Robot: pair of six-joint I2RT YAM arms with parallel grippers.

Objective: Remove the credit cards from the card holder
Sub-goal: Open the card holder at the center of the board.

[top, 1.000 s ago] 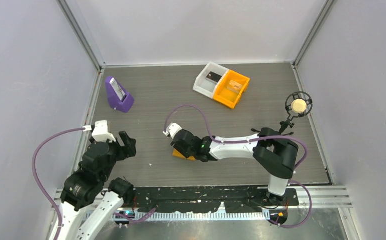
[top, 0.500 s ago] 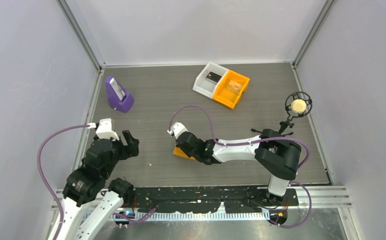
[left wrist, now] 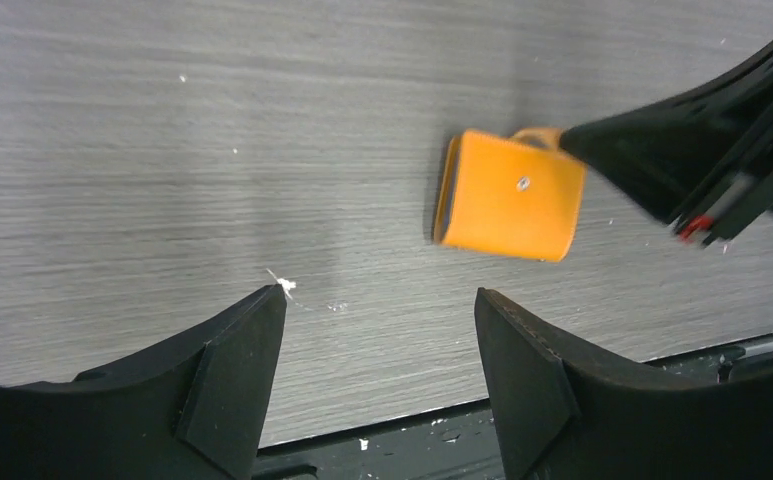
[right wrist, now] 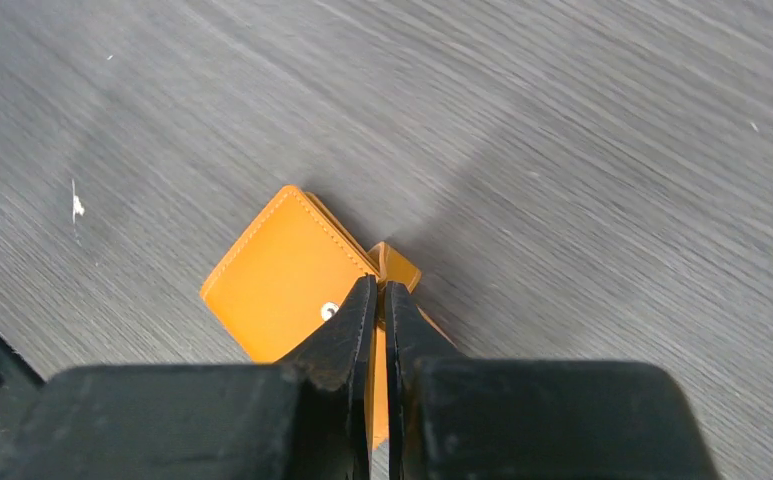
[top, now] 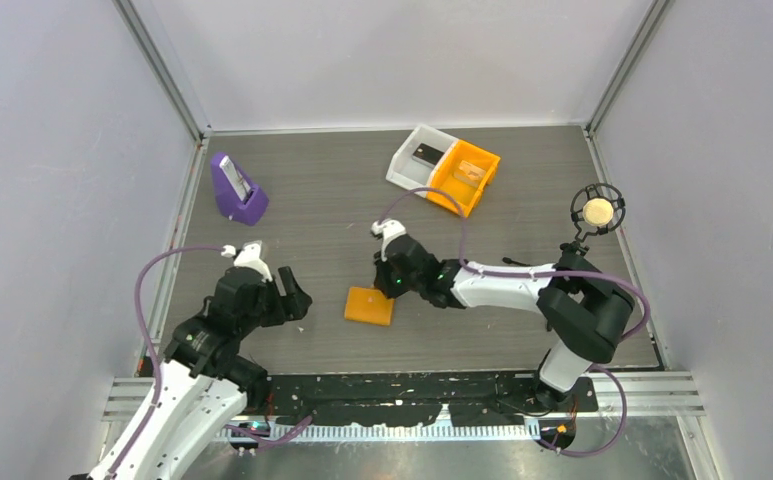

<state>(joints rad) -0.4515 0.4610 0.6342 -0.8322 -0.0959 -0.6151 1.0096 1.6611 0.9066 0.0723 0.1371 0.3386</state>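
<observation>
Just beneath the shut right end effector [right wrist: 373,291], the card holder [right wrist: 277,278] is seen closed on the bench [right wrist: 582,140], no cards removed; the left end effector [left wrist: 380,300] is spread, empty.

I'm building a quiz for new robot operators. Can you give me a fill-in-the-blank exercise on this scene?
1. The card holder lies on the table, folded ___.
2. The left gripper has its jaws ___, with nothing between them.
3. The right gripper, above the card holder, has its jaws ___.
4. The bin next to the white bin is coloured ___.

Missing words: closed; open; shut; orange.
</observation>
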